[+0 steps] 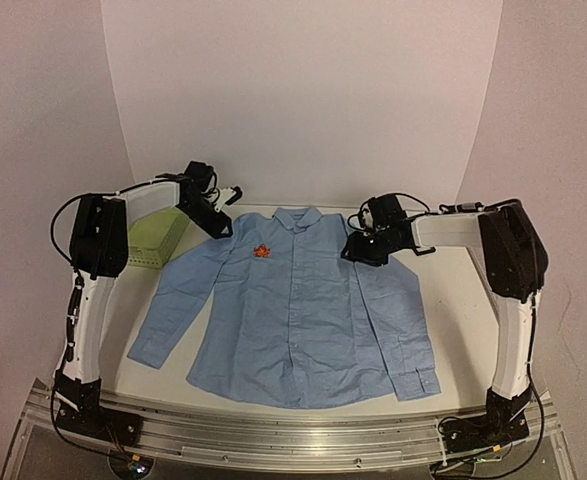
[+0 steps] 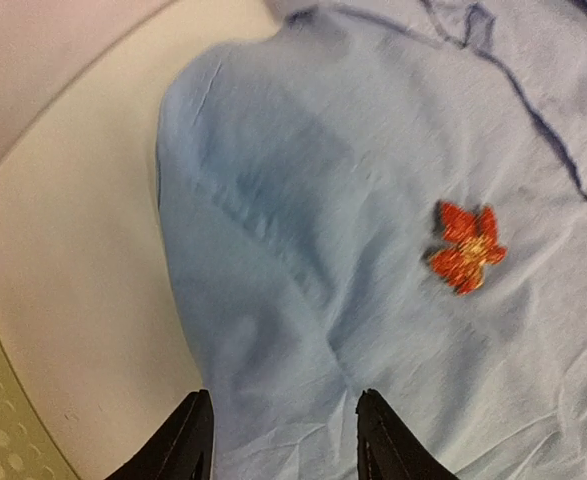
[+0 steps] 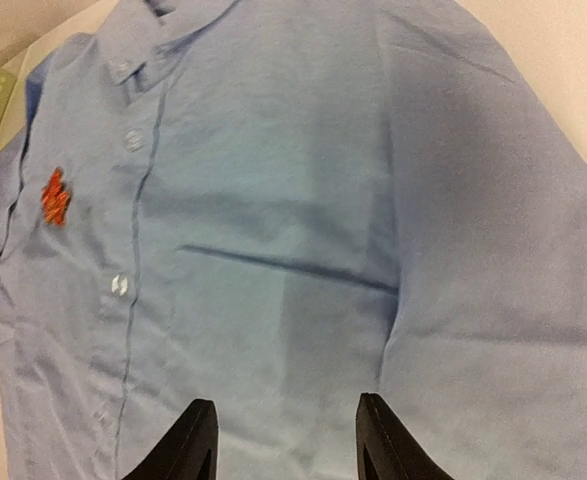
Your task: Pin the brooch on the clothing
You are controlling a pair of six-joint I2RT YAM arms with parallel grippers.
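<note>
The brooch sits on the shirt ahead of the left jaws, which like the right jaws gape empty; pinning looks done, so next lift clear without snagging.

Shirt: plain light blue, no print. Buttons: white. Brooch: orange-red with yellowish centre. Basket: pale green, regular pattern of small dots. Table: cream-white. Left arm and right arm: white links, black joints.
</note>
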